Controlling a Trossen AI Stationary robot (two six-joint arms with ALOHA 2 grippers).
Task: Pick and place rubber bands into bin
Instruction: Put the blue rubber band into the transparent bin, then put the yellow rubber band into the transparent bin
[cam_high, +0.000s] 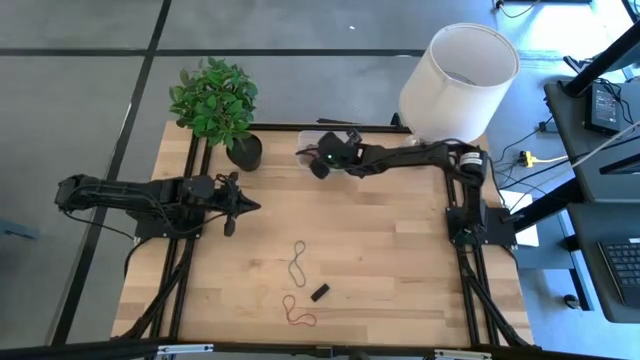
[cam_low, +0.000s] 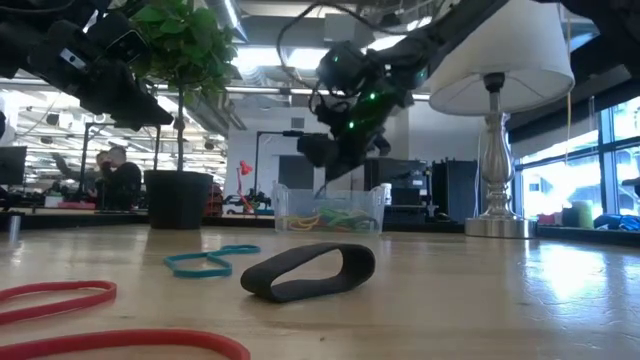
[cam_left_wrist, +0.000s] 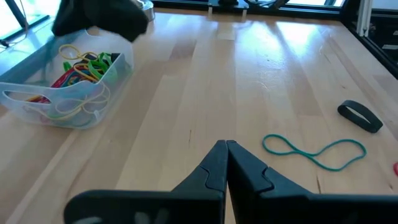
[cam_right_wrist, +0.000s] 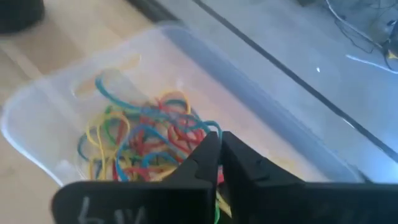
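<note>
Table (cam_high: 400, 260) | right gripper (cam_right_wrist: 219, 140) over bin (cam_right_wrist: 56, 106), jaws together | left gripper (cam_left_wrist: 226, 148) jaws together

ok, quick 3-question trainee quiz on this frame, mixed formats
1. True or false: the right tool is over the bin.
2. Multiple choice: which band lies on the table nearest the black band? A) yellow B) teal C) tan
3. Fill in: the left tool hangs above bare table and its fingers are ____.

Key
1. True. The right wrist view looks straight down into the bin, onto the pile of bands.
2. B. The teal band lies beside it; a red band lies nearer the front edge.
3. Shut. The left wrist view shows the fingertips meeting, with nothing between them.
</note>
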